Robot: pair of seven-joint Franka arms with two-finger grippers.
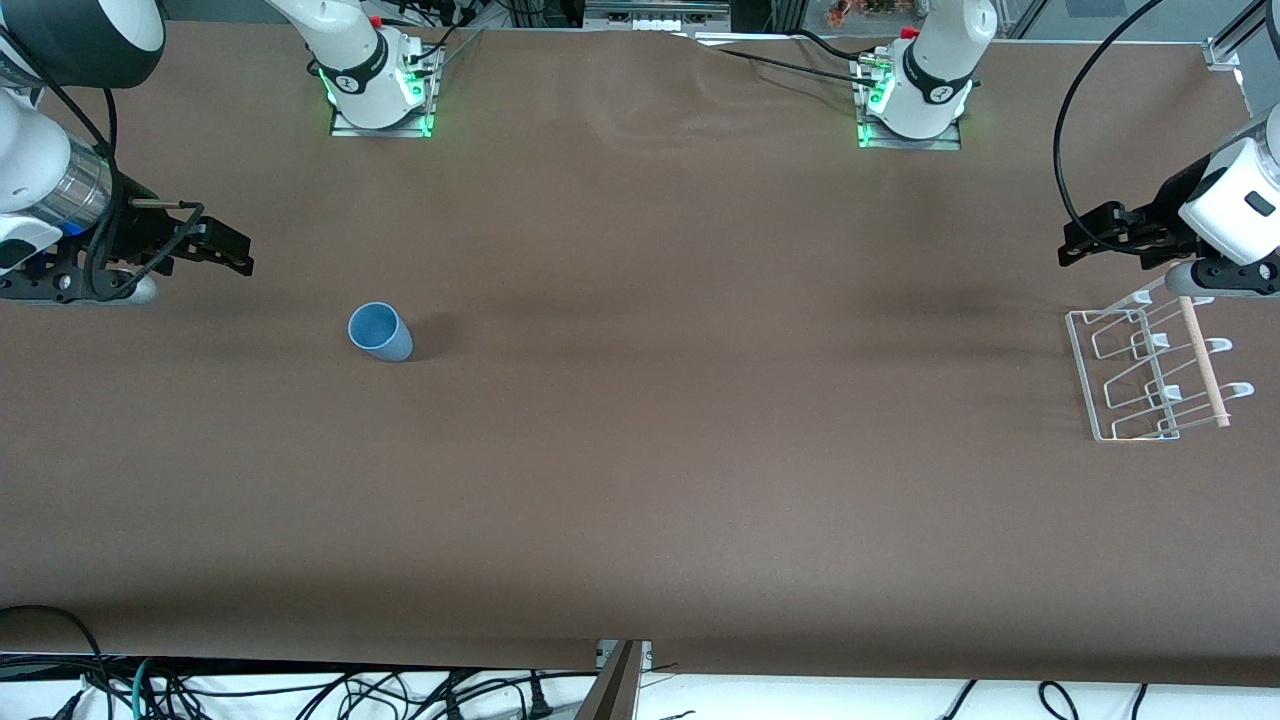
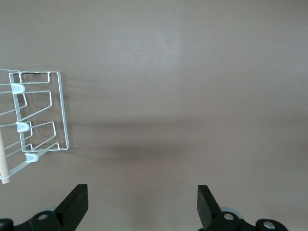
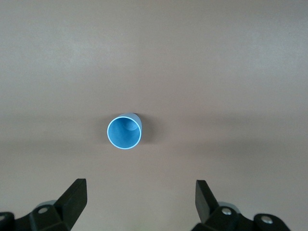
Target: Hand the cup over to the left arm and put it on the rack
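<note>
Cup stands upright, mouth up, left of centre in the front view, lower right of the right gripper, which is wide open and empty. Far right, the left gripper, also wide open, waits above the rack.

Both arms are glossy white with rounded joints and black bands at the seams. Their bases sit on metal plates lit by green lamps, each with a small red fitting. The left arm carries a white boxy wrist block and a black looping cable; the right arm has a silver collar with blue accents. Each end effector is black, with two blocky fingers.
</note>
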